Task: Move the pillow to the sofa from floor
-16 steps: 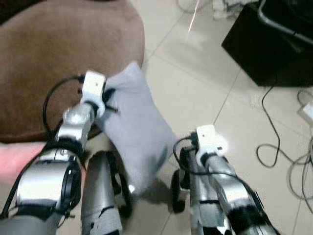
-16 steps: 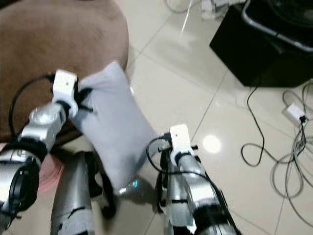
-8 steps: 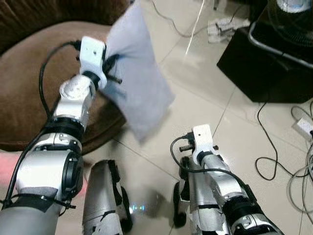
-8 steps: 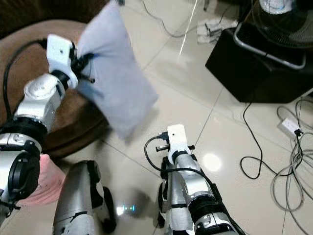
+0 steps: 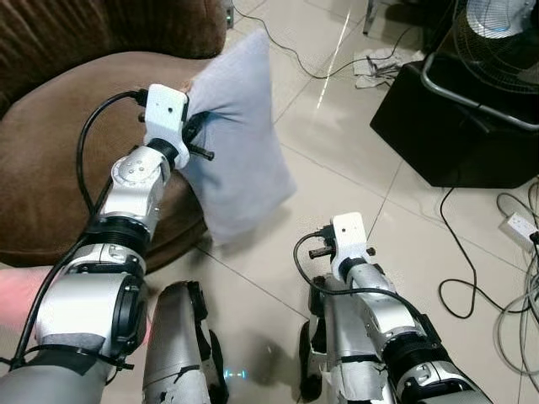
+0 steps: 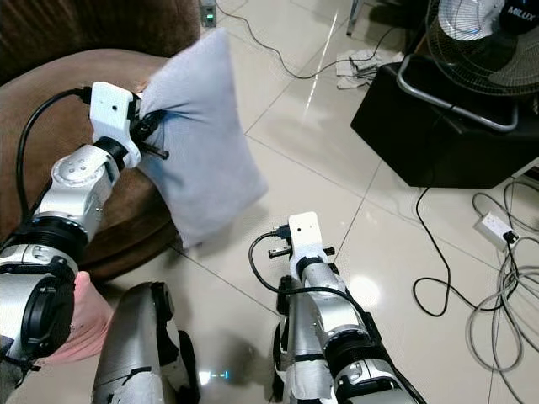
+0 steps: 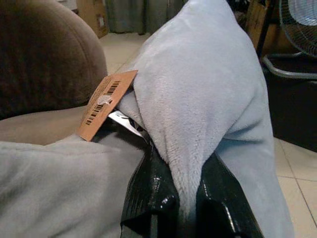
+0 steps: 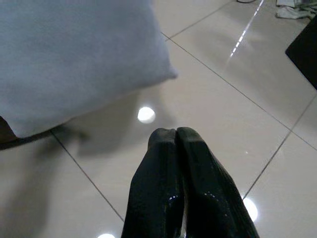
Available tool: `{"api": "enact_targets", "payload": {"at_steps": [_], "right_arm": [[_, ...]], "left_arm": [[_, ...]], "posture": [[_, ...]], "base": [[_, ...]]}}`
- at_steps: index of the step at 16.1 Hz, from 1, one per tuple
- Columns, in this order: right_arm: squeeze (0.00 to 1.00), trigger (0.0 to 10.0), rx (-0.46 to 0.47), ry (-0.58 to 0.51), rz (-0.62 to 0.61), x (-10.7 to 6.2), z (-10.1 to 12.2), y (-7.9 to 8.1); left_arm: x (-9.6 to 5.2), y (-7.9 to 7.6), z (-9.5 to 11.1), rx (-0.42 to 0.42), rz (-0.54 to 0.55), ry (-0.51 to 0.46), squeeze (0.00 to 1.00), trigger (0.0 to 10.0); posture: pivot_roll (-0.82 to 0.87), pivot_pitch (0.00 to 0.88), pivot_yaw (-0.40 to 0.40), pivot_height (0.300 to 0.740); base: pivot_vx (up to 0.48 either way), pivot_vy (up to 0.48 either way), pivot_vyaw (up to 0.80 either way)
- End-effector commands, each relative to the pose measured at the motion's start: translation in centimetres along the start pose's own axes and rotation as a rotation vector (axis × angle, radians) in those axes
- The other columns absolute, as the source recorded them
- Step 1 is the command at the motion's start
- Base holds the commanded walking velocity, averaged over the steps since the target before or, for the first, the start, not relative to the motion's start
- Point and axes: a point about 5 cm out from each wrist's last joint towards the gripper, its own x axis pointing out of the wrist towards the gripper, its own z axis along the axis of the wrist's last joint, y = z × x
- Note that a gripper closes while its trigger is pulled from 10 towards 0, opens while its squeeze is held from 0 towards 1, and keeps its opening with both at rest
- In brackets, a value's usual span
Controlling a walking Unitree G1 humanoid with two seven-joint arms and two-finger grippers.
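Note:
A pale grey pillow [image 5: 238,145] hangs in the air at the rounded front edge of the brown sofa [image 5: 59,151]. My left gripper [image 7: 184,198] is shut on a fold of the pillow [image 7: 208,99], beside a brown barcode tag [image 7: 105,103]. The left arm reaches up from the lower left of the eye views. My right gripper [image 8: 176,136] is shut on nothing and points down at the tiled floor [image 8: 233,99], below and to the right of the pillow.
A black box [image 5: 459,126] with a fan [image 6: 476,34] on it stands at the right. Cables [image 5: 497,269] and a power strip [image 6: 494,225] lie on the floor at the far right. Something pink [image 6: 88,324] lies at the lower left by the sofa.
The left gripper has lifted the pillow from near the floor up to the sofa's edge. The camera has tilted up, showing more of the sofa and the fan. The right arm stays low.

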Motion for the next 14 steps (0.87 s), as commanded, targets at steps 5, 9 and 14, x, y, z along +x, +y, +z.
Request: {"api": "enact_targets", "payload": {"at_steps": [5, 9, 14], "right_arm": [[0.0, 10.0, 0.057, -0.007, -0.004, -0.2, -0.4, -0.2], [0.0, 10.0, 0.065, -0.015, -0.005, -0.1, -0.3, -0.2], [0.0, 10.0, 0.074, -0.008, -0.008, -0.3, -0.6, -0.3]], "left_arm": [[0.2, -1.0, 0.1, 0.003, -0.02, -0.025, 0.0, 0.0], [0.1, -1.5, -0.5, -0.012, -0.021, -0.012, 0.0, 0.0], [0.0, -1.7, -0.8, -0.021, -0.016, -0.002, 0.0, 0.0]], "posture": [[-0.08, 0.153, -0.066, 0.625], [-0.08, 0.155, -0.065, 0.665], [-0.09, 0.162, -0.066, 0.725]], "base": [[0.0, 0.0, 0.0], [0.0, 0.0, 0.0], [0.0, 0.0, 0.0]]}}
